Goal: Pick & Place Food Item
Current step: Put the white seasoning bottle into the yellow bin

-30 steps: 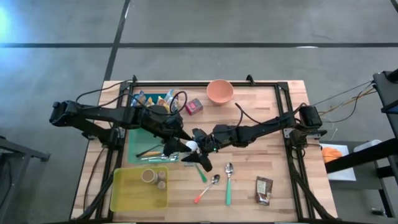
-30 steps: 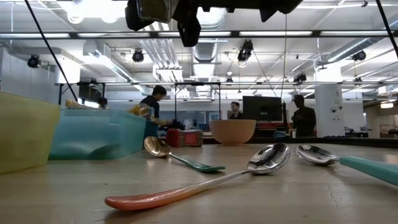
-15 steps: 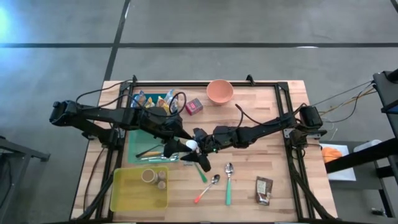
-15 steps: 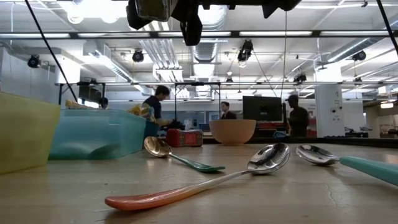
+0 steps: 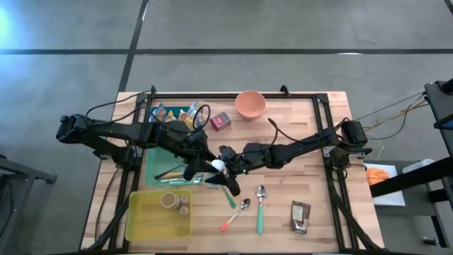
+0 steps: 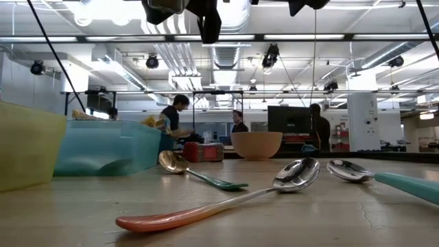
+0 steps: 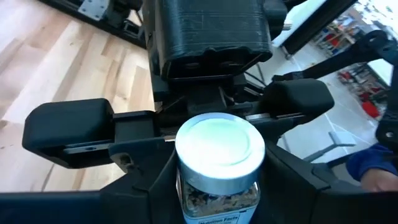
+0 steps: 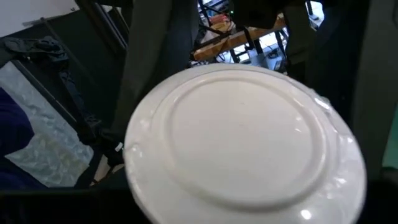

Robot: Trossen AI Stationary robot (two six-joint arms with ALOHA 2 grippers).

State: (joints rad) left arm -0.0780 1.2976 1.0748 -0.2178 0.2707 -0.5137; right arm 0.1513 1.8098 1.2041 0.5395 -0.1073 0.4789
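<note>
I see both grippers meeting above the middle of the table [image 5: 283, 127], just right of the teal bin [image 5: 157, 164]. Between them sits the spice jar [image 5: 219, 165], white lid up, held off the wood. In the left wrist view the jar [image 7: 219, 168] stands upright with its white lid toward the camera, and the left gripper [image 7: 211, 186] has its dark fingers at either side of the jar's lower body; I cannot tell whether they press on it. The right gripper [image 5: 228, 170] comes in from the right, and in its own wrist view the lid [image 8: 242, 146] fills almost everything, so its fingers are hidden; from above they look set about the jar, but I cannot tell how firmly.

Near the left edge lies the yellow bin [image 5: 158, 215] with two small jars inside. Three spoons [image 5: 245, 205] lie on the wood nearer than the grippers, and a brown packet [image 5: 300, 216] is to their right. At the far side stand an orange bowl [image 5: 250, 104] and a red box [image 5: 221, 121].
</note>
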